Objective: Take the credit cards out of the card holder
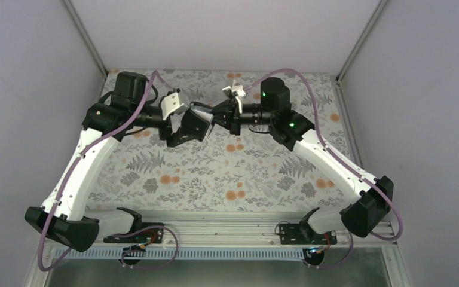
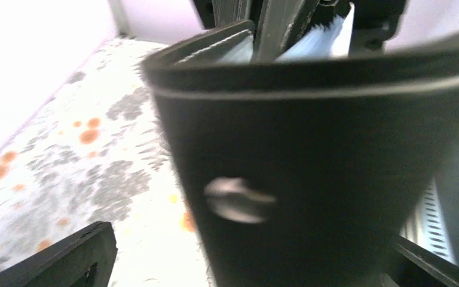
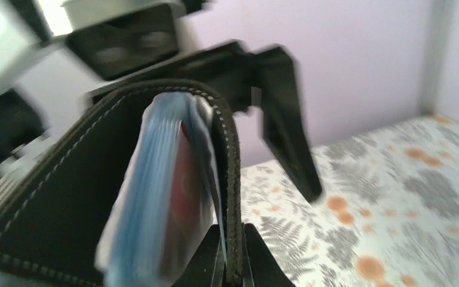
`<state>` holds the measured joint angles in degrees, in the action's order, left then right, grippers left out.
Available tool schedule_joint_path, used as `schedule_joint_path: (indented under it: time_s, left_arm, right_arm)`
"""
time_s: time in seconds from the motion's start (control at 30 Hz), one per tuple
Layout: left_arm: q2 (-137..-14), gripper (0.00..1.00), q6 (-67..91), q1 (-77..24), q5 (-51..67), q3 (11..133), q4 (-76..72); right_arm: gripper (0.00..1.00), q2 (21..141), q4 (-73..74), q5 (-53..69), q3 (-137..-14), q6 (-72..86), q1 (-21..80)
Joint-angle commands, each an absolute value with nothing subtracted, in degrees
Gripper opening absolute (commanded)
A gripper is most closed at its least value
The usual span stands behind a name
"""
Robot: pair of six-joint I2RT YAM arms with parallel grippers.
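The floral surface (image 1: 215, 179) shows no card lying on it in the top view, so by that evidence nothing has come out yet and the whole of the removal is left to do. The card holder (image 1: 194, 127) is not on the surface. It hangs in the air between the two arms, over the far middle of the surface. The left wrist view shows its dark outer side, which carries a metal snap. In the right wrist view it is folded nearly closed, with its light blue pockets bunched inside the stitched edge. A red card (image 3: 185, 197) sits in those pockets. The blue and teal-green cards cannot be made out through the blur.

The right jaws are pinched closed on the card holder, with their fingers (image 3: 206, 266) clamping the stitched edge of one flap from below. The left jaws stand wide apart, one finger (image 2: 66, 257) low on each side of the holder. The visible left finger is clear of the leather, so these jaws appear to grip nothing.
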<state>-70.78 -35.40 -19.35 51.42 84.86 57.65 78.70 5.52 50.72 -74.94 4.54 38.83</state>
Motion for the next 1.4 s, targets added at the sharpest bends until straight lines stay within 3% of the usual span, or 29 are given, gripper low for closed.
schedule_joint_path:
  time_s: [0.0,0.2,0.8,1.03,1.37]
  left_arm:
    - [-69.6,1.0,-28.3,-18.9,35.3,84.9,50.2]
    - [-70.5,1.0,-25.6,-19.0,22.0,81.6,45.6]
    - [-76.9,1.0,-20.4,-20.9,23.5,84.2,43.3]
    - [-75.2,1.0,-23.7,-22.6,12.8,83.4,41.8]
    - [-72.7,1.0,-25.8,-23.0,11.7,85.9,39.8]
  right_arm:
    - [0.04,81.8,15.5,29.6,-80.5,16.0,39.0]
    - [0.04,83.1,15.1,18.1,-79.9,25.3,39.7]
    - [0.04,86.9,4.2,28.9,-81.9,32.3,41.0]
    - [0.04,91.0,0.1,36.0,-86.1,36.2,40.6]
    - [0.04,90.2,-1.5,31.5,-84.7,38.2,40.6]
